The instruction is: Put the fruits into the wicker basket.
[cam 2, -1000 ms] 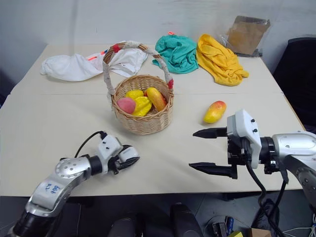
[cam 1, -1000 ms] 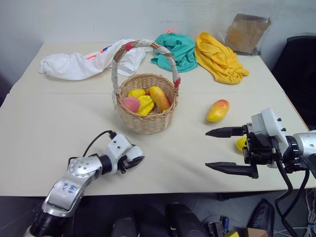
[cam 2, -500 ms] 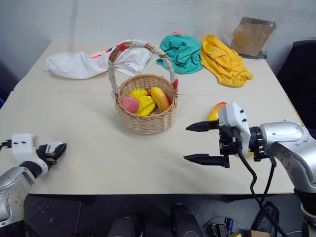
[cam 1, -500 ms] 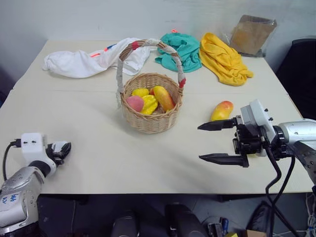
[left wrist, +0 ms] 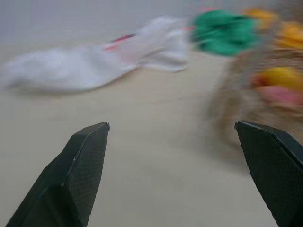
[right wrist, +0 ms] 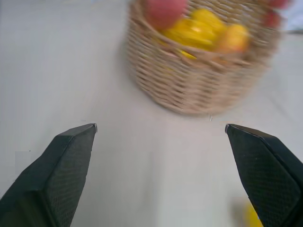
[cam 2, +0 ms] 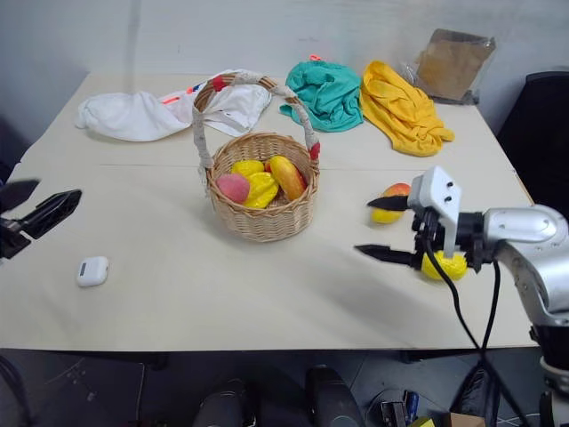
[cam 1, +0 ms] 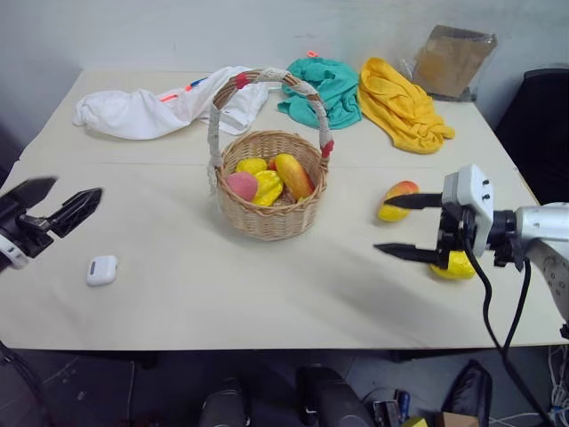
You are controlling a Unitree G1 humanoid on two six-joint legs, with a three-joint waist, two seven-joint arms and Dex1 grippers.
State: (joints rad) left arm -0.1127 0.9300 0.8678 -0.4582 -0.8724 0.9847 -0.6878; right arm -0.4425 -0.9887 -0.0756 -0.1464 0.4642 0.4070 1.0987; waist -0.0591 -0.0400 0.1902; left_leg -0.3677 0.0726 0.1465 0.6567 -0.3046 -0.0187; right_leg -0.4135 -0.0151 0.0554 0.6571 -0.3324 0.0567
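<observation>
The wicker basket [cam 1: 271, 213] stands mid-table with a pink peach [cam 1: 241, 185], a mango [cam 1: 294, 175] and yellow fruits [cam 1: 264, 188] inside. Another mango [cam 1: 400, 192] lies on the table to its right, just behind the upper finger of my right gripper [cam 1: 384, 226]. That gripper is open and holds nothing. A lemon [cam 1: 456, 266] lies under its wrist. My left gripper [cam 1: 78, 185] hovers open and empty at the table's left edge, pointing toward the basket [left wrist: 265, 94]. The right wrist view faces the basket [right wrist: 199, 80].
A small white earbud case [cam 1: 101, 269] lies on the table below the left gripper. White cloth [cam 1: 147, 113], teal cloth [cam 1: 322, 86], yellow cloth [cam 1: 400, 108] and a brown paper bag [cam 1: 453, 58] line the far edge. A black chair [cam 1: 538, 116] stands at the right.
My left gripper has opened and swung up and to the left, off the table's front; the white case now shows on the table. My right gripper moved forward and right, over the lemon.
</observation>
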